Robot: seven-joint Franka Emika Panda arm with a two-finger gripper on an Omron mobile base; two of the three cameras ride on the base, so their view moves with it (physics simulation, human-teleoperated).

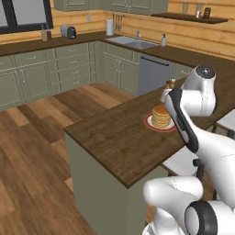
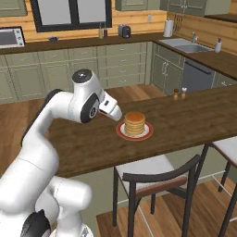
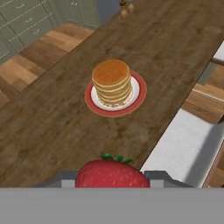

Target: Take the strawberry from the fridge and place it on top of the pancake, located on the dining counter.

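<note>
The strawberry [image 3: 111,173], red with green leaves on top, sits between my gripper's [image 3: 111,176] two fingertips at the bottom of the hand view, so the gripper is shut on it. Ahead lies the pancake [image 3: 112,81], a golden stack on a red-rimmed plate [image 3: 90,104], on the dark wooden dining counter [image 3: 48,118]. From the right base view, my gripper [image 2: 116,113] hovers over the dining counter [image 2: 185,122] just left of the pancake [image 2: 134,123]. In the left base view my arm is just right of the pancake [image 1: 161,116]. The fridge is out of view.
Two small shakers [image 2: 179,93] stand on the counter's far side beyond the plate. A dark-framed chair [image 2: 152,172] and a white stool seat [image 3: 183,144] are tucked under the counter's near edge. Green wall cabinets, a sink [image 1: 131,42] and a dishwasher [image 1: 152,72] line the back.
</note>
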